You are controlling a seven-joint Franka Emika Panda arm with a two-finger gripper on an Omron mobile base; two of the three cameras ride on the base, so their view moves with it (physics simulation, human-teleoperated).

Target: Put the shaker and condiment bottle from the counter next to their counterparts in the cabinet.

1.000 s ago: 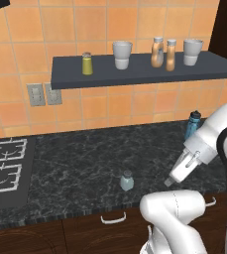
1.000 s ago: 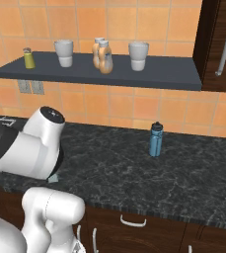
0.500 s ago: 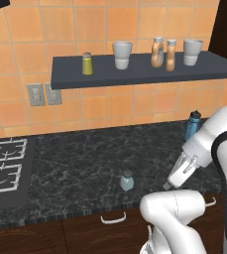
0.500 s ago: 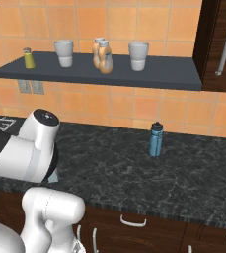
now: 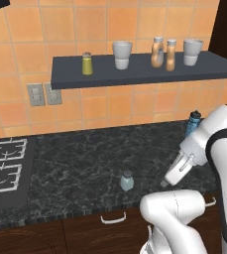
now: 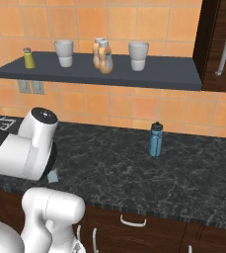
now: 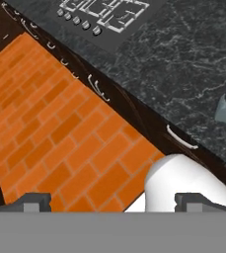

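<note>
Left base view: showed one pale blue-grey shaker [image 5: 127,180] upright on the counter [image 5: 75,168], near the front edge, left of the gripper [image 5: 166,182] and apart from it. Counted on the cabinet [image 5: 135,72]: one yellow-green shaker [image 5: 87,63], two cups, one curvy orange bottle [image 5: 157,52] with one slim condiment bottle [image 5: 170,55] just beside it. Counted one blue bottle [image 5: 192,124] at the back of the counter.

Right base view: hid most of the pale shaker behind the arm; repeated the same shelf count, the two orange bottles overlapping.

Hand view: put the shaker at the right edge, standing, well off the line between the fingertips [image 7: 33,201], spread wide and holding nothing. Looked mostly over the floor [image 7: 60,133].
</note>
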